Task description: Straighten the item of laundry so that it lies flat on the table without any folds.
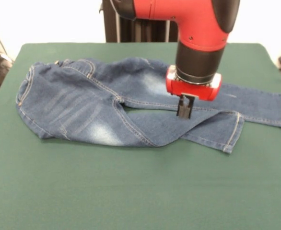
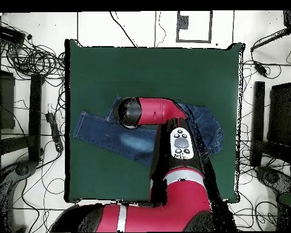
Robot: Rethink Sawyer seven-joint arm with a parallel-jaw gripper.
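Observation:
The blue denim jeans lie across the far half of the green table, waistband at the left and legs running right. The far leg lies straight out to its hem near the right edge. The near leg is bent and creased, with its hem turned up short of the other. My gripper points straight down over the near leg, jaws close together, tips at the denim. I cannot tell if cloth is pinched. In the overhead view the arm's wrist hides the gripper and the middle of the jeans.
The black pedestal stands behind the table's far edge. Cables and gear lie on the floor round the table. The red arm reaches in from the base side over the jeans.

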